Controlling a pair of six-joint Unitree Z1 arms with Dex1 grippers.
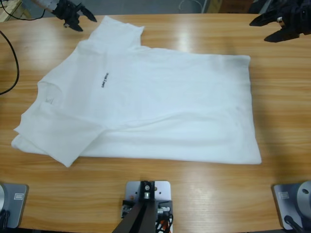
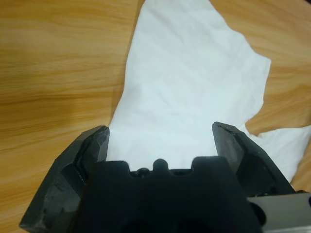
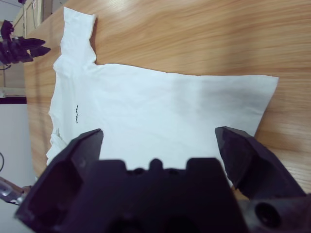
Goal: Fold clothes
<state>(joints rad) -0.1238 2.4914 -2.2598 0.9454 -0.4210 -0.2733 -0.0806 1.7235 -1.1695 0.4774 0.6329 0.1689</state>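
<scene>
A white short-sleeved T-shirt [image 1: 160, 111] lies spread flat on the wooden table [image 1: 204, 43], neck to the left and hem to the right, with small black text [image 1: 105, 80] on the chest. Its near sleeve is folded in over the body. My left gripper [image 1: 83, 22] stands open at the far left, by the tip of the far sleeve [image 2: 194, 82], which shows between its jaws without being held. At the far right my right gripper [image 1: 260, 30] hangs open, off the cloth beyond the hem corner. Its wrist view looks over the whole shirt [image 3: 146, 107] to the left gripper [image 3: 29, 48].
A black cable [image 1: 13, 63] curves over the table's left edge. Bare wood runs along the front of the shirt and to its right. The table's far edge lies just behind both grippers.
</scene>
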